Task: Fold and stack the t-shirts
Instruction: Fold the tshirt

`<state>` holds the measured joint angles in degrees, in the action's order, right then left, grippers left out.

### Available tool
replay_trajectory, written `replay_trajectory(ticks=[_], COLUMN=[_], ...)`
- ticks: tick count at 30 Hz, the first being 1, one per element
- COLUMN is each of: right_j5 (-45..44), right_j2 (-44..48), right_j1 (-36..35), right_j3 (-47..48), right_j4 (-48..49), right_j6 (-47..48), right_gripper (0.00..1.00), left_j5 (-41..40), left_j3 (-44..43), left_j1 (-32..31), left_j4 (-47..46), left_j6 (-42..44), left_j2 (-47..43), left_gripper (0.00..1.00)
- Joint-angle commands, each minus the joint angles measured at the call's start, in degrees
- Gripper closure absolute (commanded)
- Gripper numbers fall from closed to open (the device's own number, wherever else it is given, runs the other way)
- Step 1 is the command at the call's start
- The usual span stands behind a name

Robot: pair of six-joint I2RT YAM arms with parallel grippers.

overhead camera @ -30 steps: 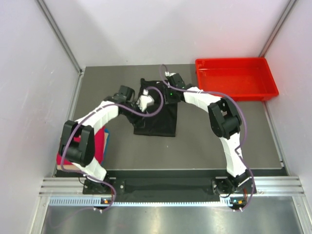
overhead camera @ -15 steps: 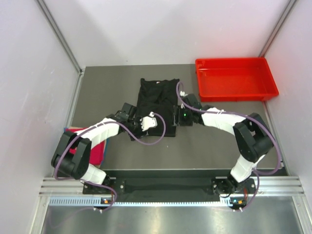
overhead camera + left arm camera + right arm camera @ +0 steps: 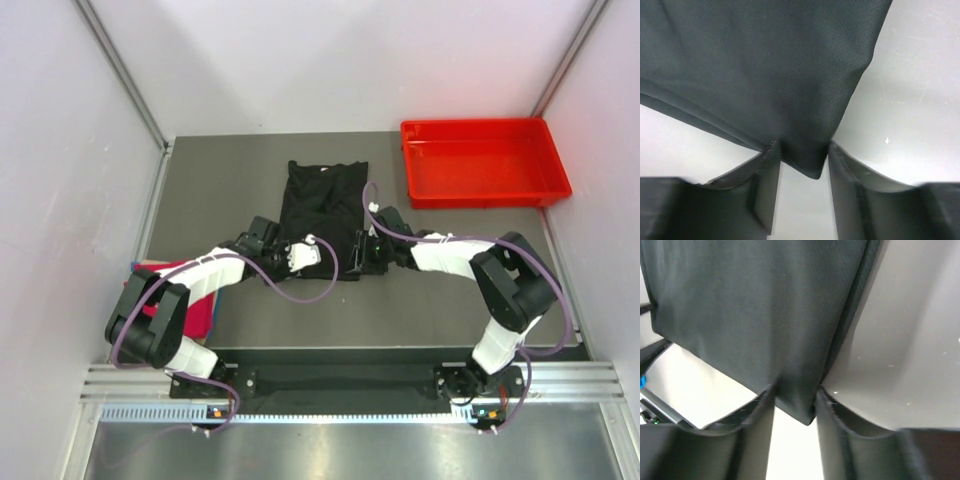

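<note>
The black t-shirt (image 3: 320, 200) lies stretched lengthwise on the grey table, collar at the far end. My left gripper (image 3: 298, 253) is at its near left corner and my right gripper (image 3: 362, 250) at its near right corner. In the left wrist view the jaws (image 3: 802, 147) are closing on a corner of the black cloth (image 3: 765, 65). In the right wrist view the jaws (image 3: 795, 390) are closing on the other corner of the cloth (image 3: 755, 305) the same way. A crimson t-shirt (image 3: 200, 312) lies at the near left, partly hidden under my left arm.
A rigid red plastic tray (image 3: 480, 126) stands at the far right of the table. White walls close in the table on the left, right and back. The arms' base rail runs along the near edge.
The right gripper has come from the far part of the black t-shirt to its near end, and the left gripper has moved slightly nearer. In the last half second the right gripper has shifted slightly nearer.
</note>
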<state>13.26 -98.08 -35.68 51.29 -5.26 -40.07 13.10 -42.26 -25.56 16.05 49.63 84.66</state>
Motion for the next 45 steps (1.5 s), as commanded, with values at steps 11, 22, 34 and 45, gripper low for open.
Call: replay_trajectory(ticks=[11, 22, 34, 45], right_j5=[4.41, 9.15, 14.78, 16.89], right_j2=[0.26, 12.98, 25.94, 7.67], right_j1=[-0.79, -7.20, -9.60, 8.96], right_j3=[-0.22, -9.61, -10.09, 5.74], right_j4=[1.31, -8.80, -17.68, -17.07], right_j6=[0.08, 1.06, -1.69, 9.57], right_gripper=[1.00, 1.00, 1.00, 1.00], left_j5=[2.27, 9.39, 8.18, 7.37], left_j3=[-4.14, -2.91, -8.09, -33.11], left_j1=[-0.01, -5.11, -5.11, 10.35], left_j4=[6.69, 31.91, 39.08, 29.39], left_j6=[-6.91, -8.93, -14.72, -18.78], left_j2=[-0.46, -13.46, -22.53, 3.82], left_gripper=[1.00, 1.00, 1.00, 1.00])
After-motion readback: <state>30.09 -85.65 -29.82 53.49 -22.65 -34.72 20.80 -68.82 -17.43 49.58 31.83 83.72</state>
